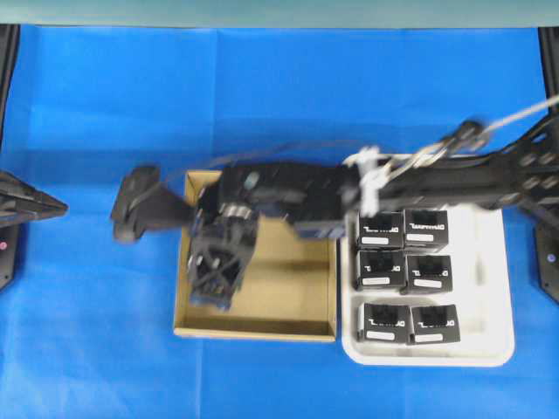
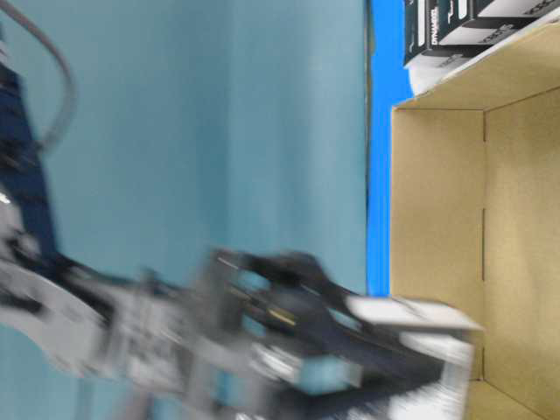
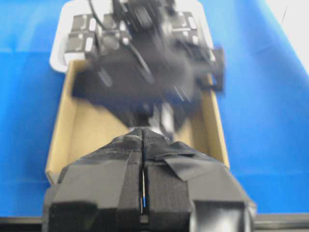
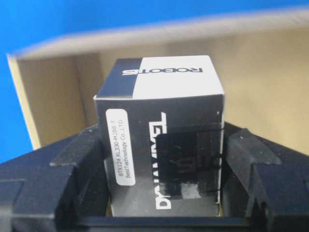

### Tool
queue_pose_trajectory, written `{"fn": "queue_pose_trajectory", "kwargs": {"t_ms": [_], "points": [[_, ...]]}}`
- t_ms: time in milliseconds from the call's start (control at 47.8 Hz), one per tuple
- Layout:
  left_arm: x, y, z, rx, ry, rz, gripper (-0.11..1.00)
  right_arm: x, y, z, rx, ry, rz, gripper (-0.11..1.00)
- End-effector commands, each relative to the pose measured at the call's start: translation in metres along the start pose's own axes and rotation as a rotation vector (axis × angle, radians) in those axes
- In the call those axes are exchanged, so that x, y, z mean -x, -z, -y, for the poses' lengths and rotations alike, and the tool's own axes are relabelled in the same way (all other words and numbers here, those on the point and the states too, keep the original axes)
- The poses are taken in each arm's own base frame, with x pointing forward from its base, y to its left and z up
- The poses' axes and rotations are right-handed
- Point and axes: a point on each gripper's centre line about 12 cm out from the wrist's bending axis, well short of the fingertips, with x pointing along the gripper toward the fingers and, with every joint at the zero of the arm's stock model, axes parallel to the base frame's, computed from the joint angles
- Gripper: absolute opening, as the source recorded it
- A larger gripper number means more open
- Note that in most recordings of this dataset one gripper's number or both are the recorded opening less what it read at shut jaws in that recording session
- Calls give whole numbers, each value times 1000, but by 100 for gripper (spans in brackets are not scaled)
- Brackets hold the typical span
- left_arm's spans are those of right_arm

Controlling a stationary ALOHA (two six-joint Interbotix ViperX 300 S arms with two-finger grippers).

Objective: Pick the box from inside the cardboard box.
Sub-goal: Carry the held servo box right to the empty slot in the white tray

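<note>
In the right wrist view the box (image 4: 159, 92), a small black carton with white lettering and a white label strip, stands upright between the fingers of my right gripper (image 4: 161, 150), which is shut on it from both sides. Behind it rise the tan walls of the cardboard box (image 4: 53, 96). From overhead, the right gripper (image 1: 214, 262) reaches across into the left part of the cardboard box (image 1: 288, 297) and hides the carton. My left gripper (image 1: 52, 208) rests shut at the far left, well apart from the cardboard box; its pads (image 3: 130, 169) are pressed together.
A white rounded tray (image 1: 493, 349) right of the cardboard box holds several identical black cartons (image 1: 406, 275). The right arm (image 1: 454, 175) spans over the tray's back edge. Blue cloth (image 1: 87, 332) covers the table all round.
</note>
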Motion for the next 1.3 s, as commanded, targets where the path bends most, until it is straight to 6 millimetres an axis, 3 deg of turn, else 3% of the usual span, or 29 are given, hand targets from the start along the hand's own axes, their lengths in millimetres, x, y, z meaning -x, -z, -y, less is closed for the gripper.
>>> {"fn": "queue_pose_trajectory", "kwargs": {"t_ms": [0,188,272,418,585,794,1066,1275], "points": [[0,-8,0,0,-1,14,-7,40,11,2,5,-4,10,62],[-1,-6,0,2,0,9,-7,96,54,8,34,0,-4,62],[-1,-6,0,2,0,9,-7,115,82,15,28,5,-10,62],[-1,-6,0,2,0,9,-7,124,138,27,10,13,-54,62],[-1,-6,0,2,0,8,-7,116,214,36,-4,21,-124,62],[-1,-5,0,-1,0,6,-7,112,277,48,7,42,-53,62],[-3,-2,-1,2,-3,-2,-7,81,324,66,32,106,-98,62],[-3,-2,-1,3,-6,-2,-7,58,333,77,50,144,-48,62]]}}
